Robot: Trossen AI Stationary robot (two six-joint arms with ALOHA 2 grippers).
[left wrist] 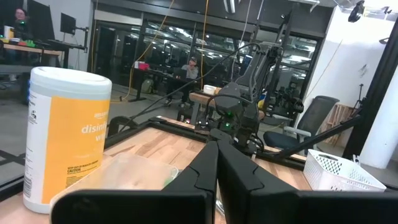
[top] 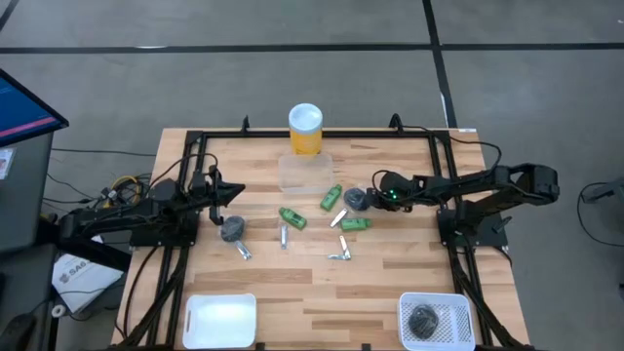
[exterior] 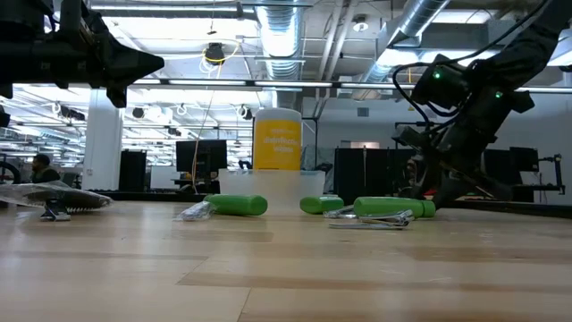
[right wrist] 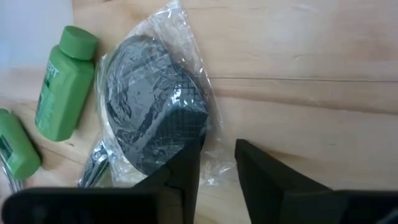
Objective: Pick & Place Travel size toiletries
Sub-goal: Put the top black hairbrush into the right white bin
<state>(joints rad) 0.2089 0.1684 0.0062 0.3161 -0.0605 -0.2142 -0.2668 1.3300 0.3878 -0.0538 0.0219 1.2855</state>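
Green tubes (top: pixel 292 217) (top: pixel 331 197) (top: pixel 354 224), thin silvery pieces (top: pixel 339 255) (top: pixel 284 235) and two bagged dark grey round pieces (top: pixel 232 227) (top: pixel 356 201) lie flat on the wooden table. My right gripper (top: pixel 371 194) is low at the right-hand grey piece (right wrist: pixel 149 106). It is open by a narrow gap (right wrist: pixel 217 149), and one finger (right wrist: pixel 186 158) overlaps the bag's edge. The other finger stands over bare wood. My left gripper (top: pixel 231 198) hangs raised above the left-hand grey piece, shut (left wrist: pixel 216 146) and holding nothing. My right gripper comes slanting down from the table's right side. One finger (right wrist: pixel 186 158) stands over the edge of the clear bag (right wrist: pixel 208 134) around the grey round piece, which lies flat on the table. I cannot tell whether that finger touches the bag.
A tall yellow white-lidded cylinder (top: pixel 305 129) stands at the far edge behind a clear box (top: pixel 304 172). A white tray (top: pixel 220 320) sits at the near left. A white basket (top: pixel 450 304) at the near right holds another dark grey piece (top: pixel 424 319). Black frame rails run along the sides.
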